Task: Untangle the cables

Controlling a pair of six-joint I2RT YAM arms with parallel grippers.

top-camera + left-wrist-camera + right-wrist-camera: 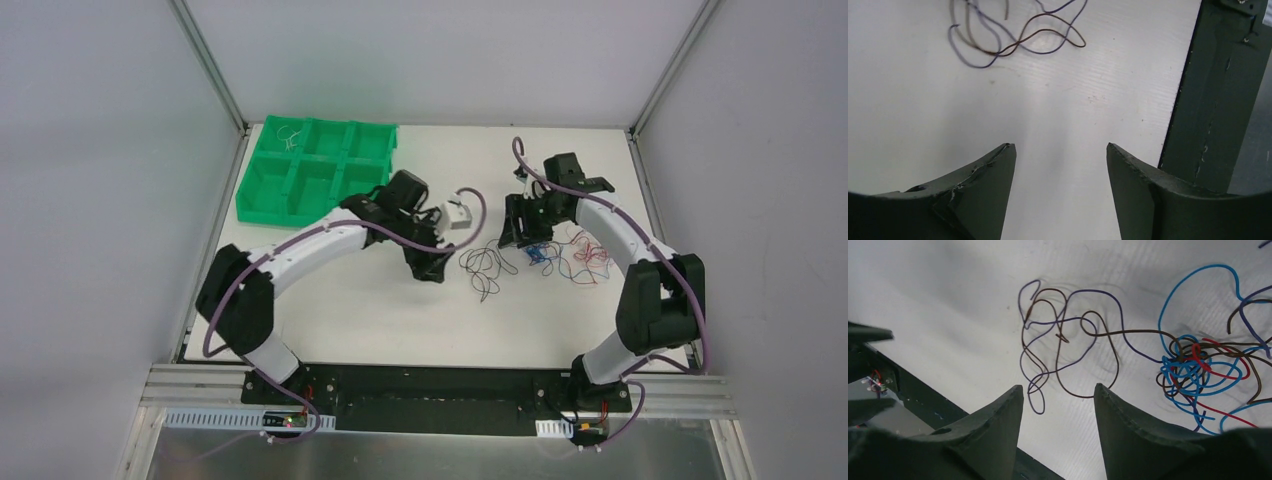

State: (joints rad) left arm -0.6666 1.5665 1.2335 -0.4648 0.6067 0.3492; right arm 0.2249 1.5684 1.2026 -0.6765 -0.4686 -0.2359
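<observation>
On the table (380, 320), tangled cables (1193, 367) are flanked by left gripper (1060, 147) and right gripper (1058, 387), both parted and empty, presumably poised for picking

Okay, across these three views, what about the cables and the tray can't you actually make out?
Top view: the red and blue tangle is partly behind the right arm, and its strands are too thin to trace.
Right wrist view: that tangle runs off the right edge.
Left wrist view: the dark loops are cut by the top edge.
Top view: the pale bit in the green tray is too small to identify.
</observation>
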